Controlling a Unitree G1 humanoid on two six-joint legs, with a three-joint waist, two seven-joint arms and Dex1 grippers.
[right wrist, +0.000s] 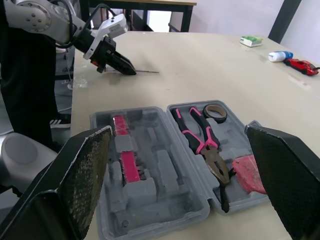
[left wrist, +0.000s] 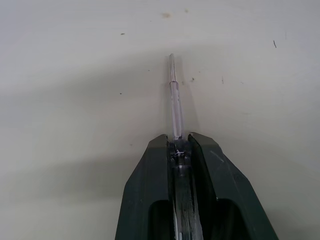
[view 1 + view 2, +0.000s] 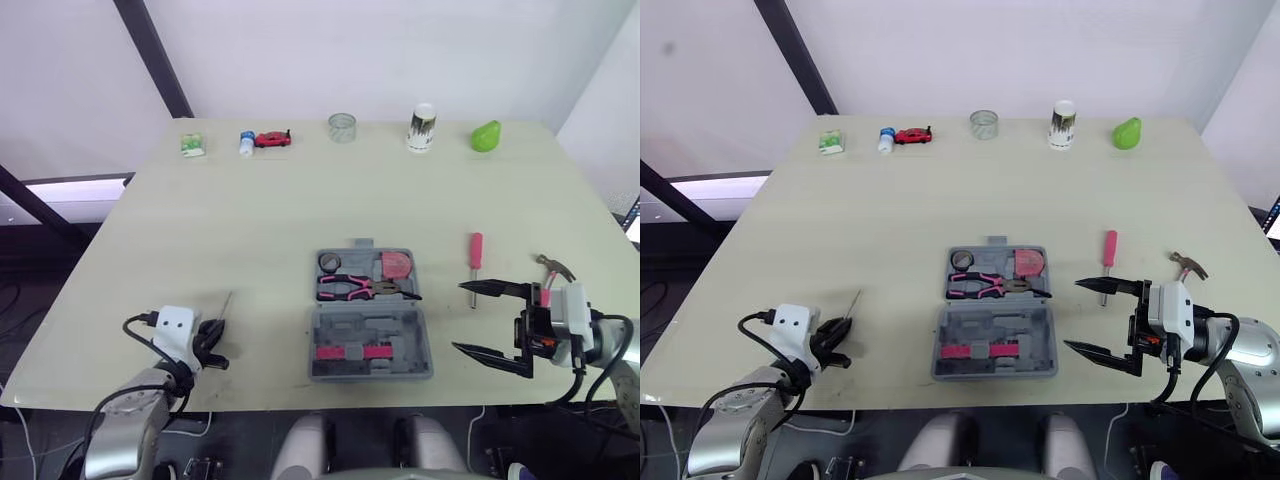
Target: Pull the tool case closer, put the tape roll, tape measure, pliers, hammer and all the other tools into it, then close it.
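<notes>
Left eye view: grey tool case (image 3: 400, 325) open and flat on the tabletop (image 3: 250, 220) at lower centre of the frame, both halves facing up. In the half higher in the frame, tape roll (image 3: 330, 262) at upper left, pink tape measure (image 3: 397, 264) at upper right, pink-handled pliers (image 3: 365, 288) lying across below both. In the lower half, pink-cased pieces (image 3: 353, 351) seated in a slot. Right of the case, apart from it, red screwdriver (image 3: 476, 262) with its handle toward the top of the frame. Further right, hammer (image 3: 553, 267), its handle partly hidden behind the right arm. Right gripper (image 3: 488, 322) at lower right, between case and hammer, fingers spread wide and holding nothing. Left gripper (image 3: 214, 338) at lower left, well apart from the case, clamped on a slim clear tool (image 3: 225, 305). In the left wrist view, that tool pinched between the two fingers (image 2: 150, 170), its tip lying along the bare tabletop. Along the top edge of the tabletop, from left to right: green packet (image 3: 192, 145), small bottle (image 3: 246, 143), red toy car (image 3: 272, 139), clear cup (image 3: 342, 127), can (image 3: 422, 128), green pear (image 3: 486, 136).
</notes>
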